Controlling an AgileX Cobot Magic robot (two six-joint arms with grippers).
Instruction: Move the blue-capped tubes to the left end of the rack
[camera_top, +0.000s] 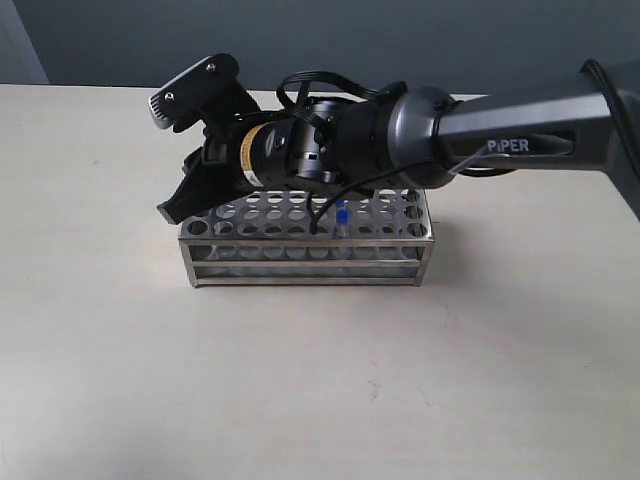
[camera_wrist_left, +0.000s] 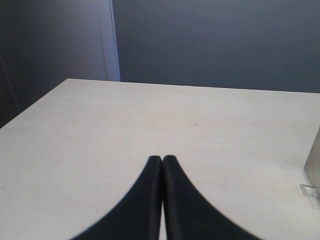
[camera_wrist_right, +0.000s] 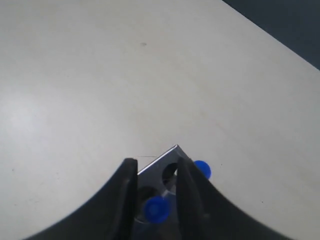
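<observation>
The silver rack (camera_top: 300, 262) stands mid-table. My right gripper (camera_top: 182, 198) reaches across it from the right and hangs over its left end. In the right wrist view this gripper (camera_wrist_right: 156, 162) is open above a corner of the rack (camera_wrist_right: 161, 164). One blue-capped tube (camera_wrist_right: 156, 208) stands in a hole between the fingers, with a gap on each side. A second blue cap (camera_wrist_right: 202, 169) shows just outside one finger. The exterior view shows another blue-capped tube (camera_top: 340, 213) near the rack's middle; the arm hides the rest. My left gripper (camera_wrist_left: 162, 158) is shut and empty over bare table.
The right arm (camera_top: 500, 130) lies low over the rack's back rows and hides much of the top plate. A pale metal edge (camera_wrist_left: 313, 162) shows at the border of the left wrist view. Dark walls stand behind the table.
</observation>
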